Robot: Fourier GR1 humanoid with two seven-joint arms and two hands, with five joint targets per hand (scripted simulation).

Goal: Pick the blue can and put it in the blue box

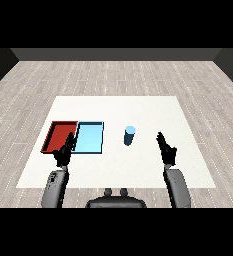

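Down in the lower corners of the frame, two grey forearms come in, each ending in a black hand. Left hand sits at lower left with its fingers straight and relaxed, holding nothing, and in the picture it overlaps the near edge where the two trays meet. Right hand is at lower right, fingers also straight and pointing up-frame, nothing in it either. Just up and left of that hand, a bit right of centre, the small blue cylindrical can stands upright on the flat white table, apart from both hands. Left of centre, the shallow light blue tray lies with the shallow red tray side by side, red one further left.
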